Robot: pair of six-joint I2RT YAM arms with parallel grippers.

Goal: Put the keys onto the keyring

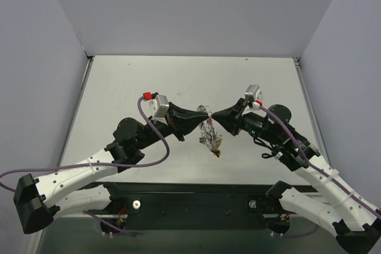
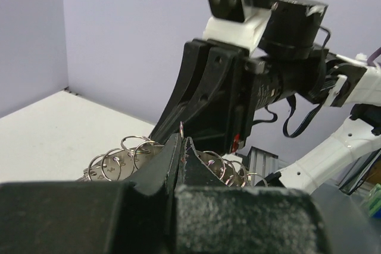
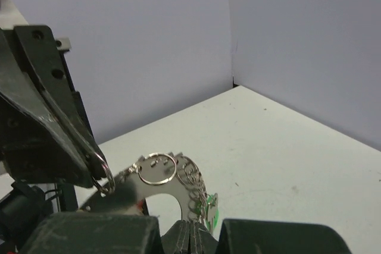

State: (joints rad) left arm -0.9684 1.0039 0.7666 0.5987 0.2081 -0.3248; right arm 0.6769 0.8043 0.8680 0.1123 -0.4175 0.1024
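Thin silvery keyring (image 1: 208, 132) (lacy, coiled rim), 1 gold-yellow tag (image 1: 217, 153)

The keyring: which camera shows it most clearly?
Right wrist view: the keyring fills the foreground, its small rings distinct. Left wrist view hides part of it behind the left tool; top view shows only a tiny dangling tangle.

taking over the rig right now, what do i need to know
Left gripper: shut on the keyring.
Right gripper: shut on the keyring too.
The keyring hangs between them above the table, gold tag lowest.
Keys: a green head shows at the hoop; others can't be made out.
Done: keyring picked up by both.
Left: confirm how many are threaded before releasing.
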